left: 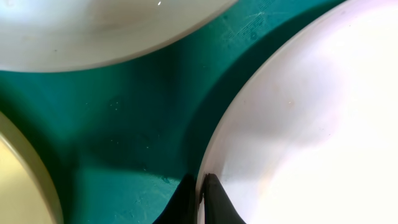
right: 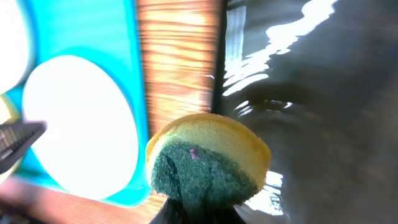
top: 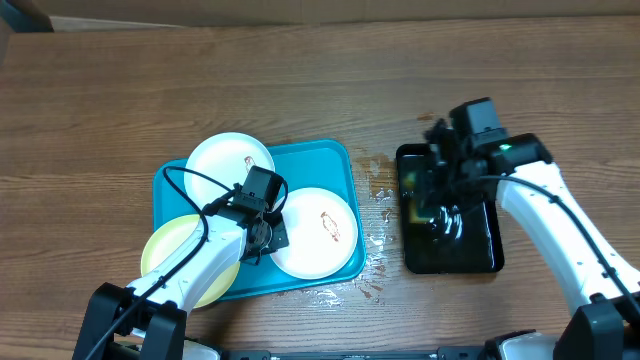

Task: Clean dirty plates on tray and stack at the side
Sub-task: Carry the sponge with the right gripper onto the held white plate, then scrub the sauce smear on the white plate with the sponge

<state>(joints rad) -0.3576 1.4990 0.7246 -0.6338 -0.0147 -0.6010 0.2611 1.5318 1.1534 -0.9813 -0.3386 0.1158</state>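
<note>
The blue tray (top: pixel 335 160) holds three plates: a white one (top: pixel 225 160) at the back left, a pale yellow one (top: pixel 170 250) hanging over its front left edge, and a white one (top: pixel 325 235) with a brown smear at the right. My left gripper (top: pixel 262 235) is shut on the left rim of that smeared plate (left: pixel 311 124); its fingers (left: pixel 200 190) pinch the edge. My right gripper (top: pixel 440 195) hovers over the black tray (top: pixel 480 255), shut on a yellow-and-green sponge (right: pixel 208 162).
The black tray (right: pixel 311 93) holds rippling water. Water drops and brown spots (top: pixel 378 200) lie on the wooden table between the two trays. The right wrist view shows the blue tray's edge (right: pixel 134 74) and the smeared plate (right: pixel 81 124).
</note>
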